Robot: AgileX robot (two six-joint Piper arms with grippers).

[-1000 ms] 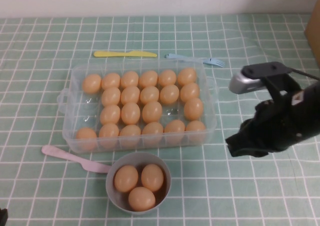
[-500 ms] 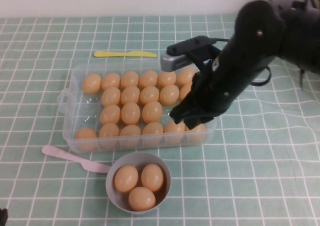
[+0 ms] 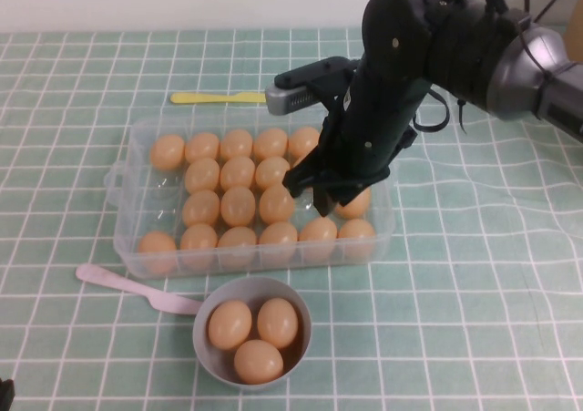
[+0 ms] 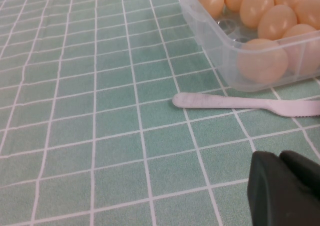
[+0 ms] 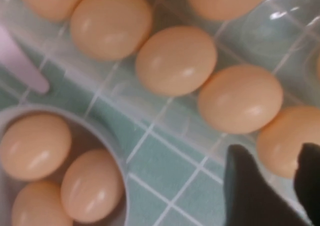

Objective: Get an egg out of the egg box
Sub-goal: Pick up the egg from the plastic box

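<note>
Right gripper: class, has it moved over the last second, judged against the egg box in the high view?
Yes. The right gripper has swung leftward from beside the egg box to above its right-hand eggs.

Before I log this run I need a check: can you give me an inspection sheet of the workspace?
Surface: green checked cloth, wrinkled at right.
Job's things: egg box nearly full, some cups bare; eggs seated.
Clutter: grey bowl holding three eggs; pink knife; yellow knife.
Grippers: right gripper over the box's right side, part open, holding nothing; left gripper low by the pink knife.
Cables: black ones on the right arm.
Surroundings: white wall.
</note>
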